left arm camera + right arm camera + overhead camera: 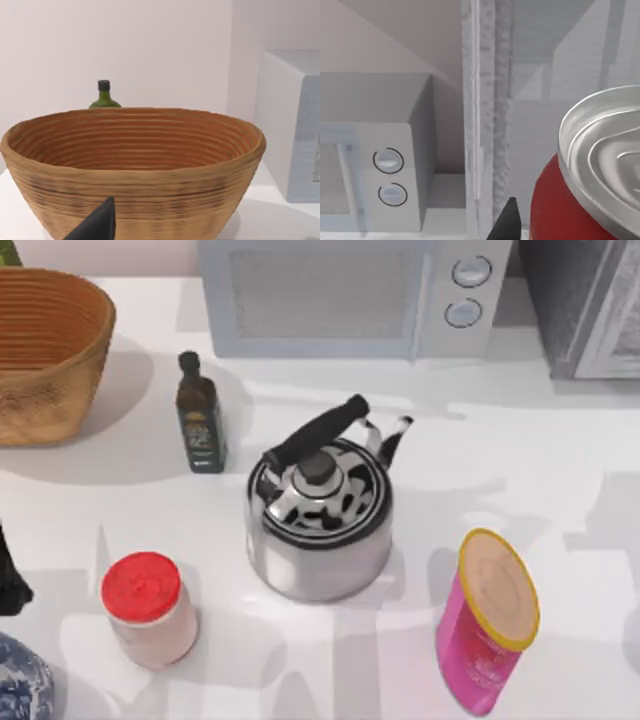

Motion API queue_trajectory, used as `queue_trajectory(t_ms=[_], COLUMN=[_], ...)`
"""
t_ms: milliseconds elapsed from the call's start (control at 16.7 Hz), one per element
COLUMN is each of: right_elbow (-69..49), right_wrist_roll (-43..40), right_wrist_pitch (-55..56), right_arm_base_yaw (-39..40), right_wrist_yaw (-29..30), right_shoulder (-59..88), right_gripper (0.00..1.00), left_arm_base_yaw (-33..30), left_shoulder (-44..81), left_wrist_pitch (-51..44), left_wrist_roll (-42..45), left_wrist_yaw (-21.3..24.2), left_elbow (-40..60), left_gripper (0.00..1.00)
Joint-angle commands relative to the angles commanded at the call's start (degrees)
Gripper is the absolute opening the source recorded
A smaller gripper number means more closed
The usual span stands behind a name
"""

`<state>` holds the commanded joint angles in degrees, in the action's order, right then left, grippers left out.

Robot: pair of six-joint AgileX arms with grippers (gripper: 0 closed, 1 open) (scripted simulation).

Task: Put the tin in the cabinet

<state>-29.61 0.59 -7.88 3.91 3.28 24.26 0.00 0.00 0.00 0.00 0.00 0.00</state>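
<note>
Overhead view and right wrist view share the microwave (340, 295).

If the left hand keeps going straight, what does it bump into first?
Probably the basket. In the left wrist view the left hand points right at its woven side, with nothing showing between them. How far off it is, I can't tell.

The bottle's (201, 416) label seems too small to read.

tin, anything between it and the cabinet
Nothing visible: in the right wrist view the tin sits close to the camera facing the cabinet, beside the microwave, with no object between them.
</note>
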Motion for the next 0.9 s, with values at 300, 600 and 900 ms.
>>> queue_trajectory(t_ms=[300, 600, 900], right_elbow=[-21.48, -40.14, -60.81], right_wrist_roll=[0.24, 0.16, 0.17], right_wrist_pitch=[-4.36, -9.18, -13.89], right_arm_base_yaw=[1.13, 2.20, 5.02], right_wrist_yaw=[2.85, 5.78, 7.27], right_shoulder=[14.55, 29.04, 44.02], right_gripper=[0.00, 0.00, 0.00], left_arm_base_yaw=[0.00, 0.00, 0.00], left_shoulder=[0.00, 0.00, 0.00], left_wrist_pitch=[0.00, 0.00, 0.00], left_wrist_roll=[0.00, 0.00, 0.00], left_wrist_yaw=[0.00, 0.00, 0.00], left_elbow=[0.00, 0.00, 0.00], left_gripper=[1.00, 1.00, 1.00])
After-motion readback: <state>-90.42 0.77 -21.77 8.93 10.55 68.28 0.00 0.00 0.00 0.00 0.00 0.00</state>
